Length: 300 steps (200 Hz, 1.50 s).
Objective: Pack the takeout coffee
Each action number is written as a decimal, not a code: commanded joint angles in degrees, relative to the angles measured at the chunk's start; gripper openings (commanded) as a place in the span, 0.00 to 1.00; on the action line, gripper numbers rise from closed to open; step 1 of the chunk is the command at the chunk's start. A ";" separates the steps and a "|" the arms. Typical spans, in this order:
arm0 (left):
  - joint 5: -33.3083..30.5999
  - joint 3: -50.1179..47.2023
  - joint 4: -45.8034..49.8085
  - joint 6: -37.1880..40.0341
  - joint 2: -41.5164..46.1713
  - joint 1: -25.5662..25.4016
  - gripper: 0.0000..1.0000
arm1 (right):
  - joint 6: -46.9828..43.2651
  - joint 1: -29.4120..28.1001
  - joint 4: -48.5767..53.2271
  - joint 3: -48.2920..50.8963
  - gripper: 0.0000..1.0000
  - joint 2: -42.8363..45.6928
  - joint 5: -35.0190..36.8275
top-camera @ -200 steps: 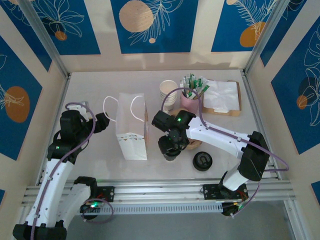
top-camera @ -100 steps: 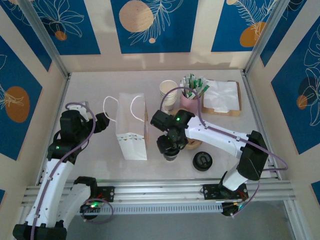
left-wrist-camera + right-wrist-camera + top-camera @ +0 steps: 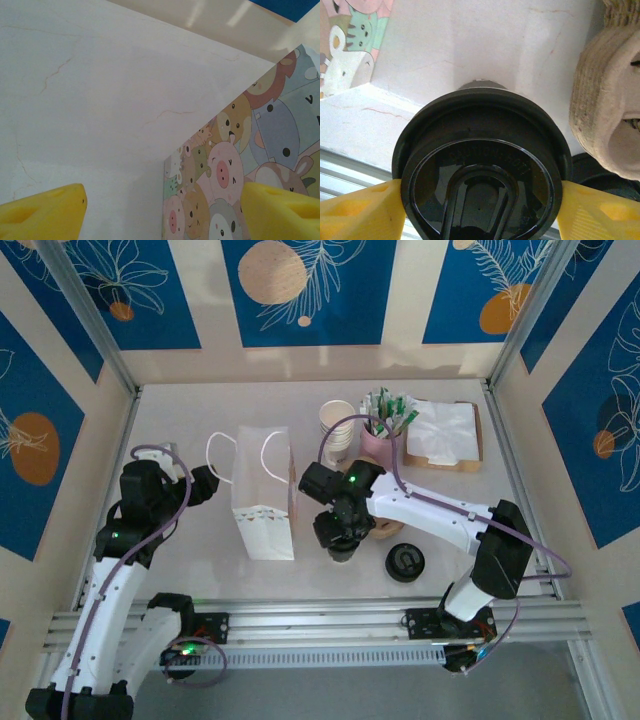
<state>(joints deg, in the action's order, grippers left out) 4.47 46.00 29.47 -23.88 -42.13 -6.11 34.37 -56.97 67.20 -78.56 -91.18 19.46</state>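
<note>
My right gripper [image 3: 481, 202]: yellow pads part open just above the black lid of the takeout coffee [image 3: 480, 150], which sits between the cartoon-printed bag [image 3: 350, 45] and the pulp carrier [image 3: 610, 100]. My left gripper [image 3: 162, 210]: spread wide, empty, beside the bag.

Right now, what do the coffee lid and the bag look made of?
Coffee lid: glossy black plastic, going by its sharp reflections and moulded lettering. Bag: probably paper, matte white, with crisp flat folds and a cartoon print on one side.
</note>
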 commanded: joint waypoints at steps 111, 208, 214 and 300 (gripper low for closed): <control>0.47 -0.47 -0.65 -0.38 -0.06 0.66 0.80 | 1.23 -0.50 0.99 0.38 0.75 -1.02 0.43; 0.36 -0.47 -0.65 -0.37 -0.23 0.64 0.81 | 2.28 0.00 -0.31 1.71 0.74 0.94 -0.22; 0.38 -0.47 -0.63 -0.37 -0.23 0.58 0.81 | 2.28 0.03 -0.48 1.66 0.75 1.36 -0.28; 0.45 -0.47 -0.62 -0.37 -0.23 0.66 0.81 | 2.19 0.46 -1.78 2.23 0.74 1.79 -1.88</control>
<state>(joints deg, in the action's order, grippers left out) 4.47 46.00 29.47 -23.88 -42.19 -6.11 35.64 -56.86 65.06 -77.47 -89.34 18.65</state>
